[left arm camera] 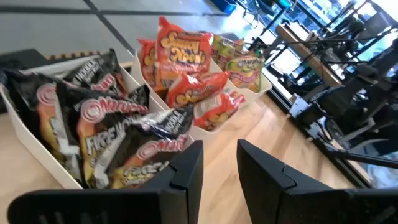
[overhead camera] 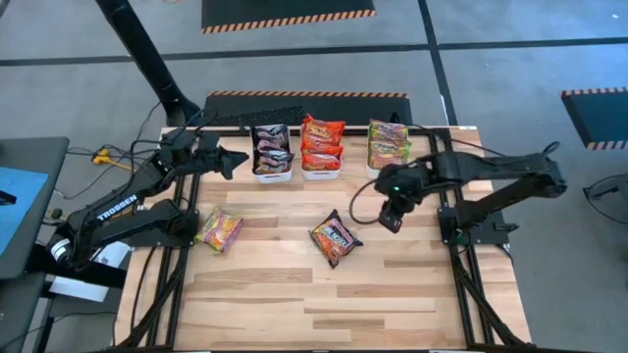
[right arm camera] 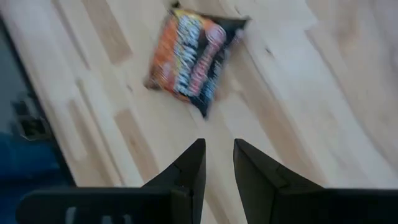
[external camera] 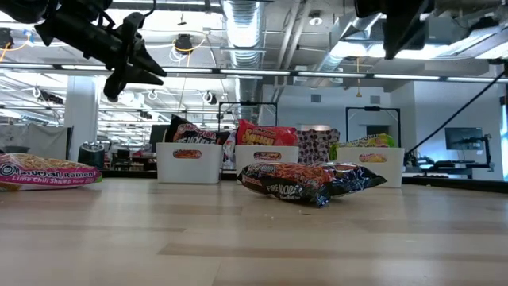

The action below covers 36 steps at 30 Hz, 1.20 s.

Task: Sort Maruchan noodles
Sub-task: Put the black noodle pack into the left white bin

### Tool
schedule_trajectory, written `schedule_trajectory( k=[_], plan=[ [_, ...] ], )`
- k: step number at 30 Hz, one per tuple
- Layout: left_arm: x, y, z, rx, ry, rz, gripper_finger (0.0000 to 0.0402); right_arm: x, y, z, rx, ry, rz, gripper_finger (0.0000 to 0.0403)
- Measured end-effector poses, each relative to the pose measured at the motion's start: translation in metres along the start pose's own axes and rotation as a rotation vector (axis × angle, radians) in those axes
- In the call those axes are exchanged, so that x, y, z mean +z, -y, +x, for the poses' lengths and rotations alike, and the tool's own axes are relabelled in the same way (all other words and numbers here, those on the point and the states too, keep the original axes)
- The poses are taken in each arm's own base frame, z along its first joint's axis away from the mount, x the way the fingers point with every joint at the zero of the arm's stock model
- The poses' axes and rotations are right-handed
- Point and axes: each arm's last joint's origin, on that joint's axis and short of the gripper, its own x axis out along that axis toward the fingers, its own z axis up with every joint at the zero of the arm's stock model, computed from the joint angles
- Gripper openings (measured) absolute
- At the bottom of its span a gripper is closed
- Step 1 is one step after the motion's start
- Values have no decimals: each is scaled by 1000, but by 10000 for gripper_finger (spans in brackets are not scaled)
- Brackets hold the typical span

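Seen from above, a wooden desk (overhead camera: 294, 284) carries three white bins in a row along its far edge: a dark-packet bin (overhead camera: 272, 167) toward the left, a red-packet bin (overhead camera: 321, 164) in the middle, and a green-packet bin (overhead camera: 383, 162) toward the right. Two packets lie loose: a dark packet (overhead camera: 336, 238) near the desk's middle and a pink packet (overhead camera: 219, 231) near the left edge. The left gripper (overhead camera: 235, 160) hangs just beside the dark-packet bin. The right gripper (overhead camera: 391, 220) hangs right of the desk's middle, apart from the dark packet.

At table height, the dark packet (external camera: 305, 180) lies flat in front of the bins, the pink packet (external camera: 48, 171) far left.

The left wrist camera shows its fingers (left arm camera: 186, 174) slightly apart, holding nothing, above the dark-packet bin (left arm camera: 37, 155).

The right wrist camera shows its fingers (right arm camera: 193, 165) slightly apart and empty, the dark packet (right arm camera: 193, 59) on the wood beyond.
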Motion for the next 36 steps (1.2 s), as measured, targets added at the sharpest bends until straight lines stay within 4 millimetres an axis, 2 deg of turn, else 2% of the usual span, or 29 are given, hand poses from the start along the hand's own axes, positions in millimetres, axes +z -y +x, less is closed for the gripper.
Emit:
schedule_trajectory(
  k=[7, 12, 17, 24, 31, 36],
  plan=[
    [0, 0, 0, 0, -5, -21, 86, -28, 8, 22, 37, 10, 26, 109],
    [-1, 0, 0, 2, -9, -22, 86, -37, 7, 46, 43, -12, 0, 110],
    [-3, -2, 0, 15, -32, -31, 86, -32, 2, 69, 109, 2, -5, 125],
    [-8, -4, 0, 42, -82, -31, 86, -15, -9, 93, 217, 56, -44, 179],
    [-10, -5, -1, 39, -107, -24, 86, -6, -3, 133, 150, -13, 13, 238],
    [-11, -4, -1, 6, -126, -31, 86, -1, 5, 161, 112, -62, 55, 250]
  ],
)
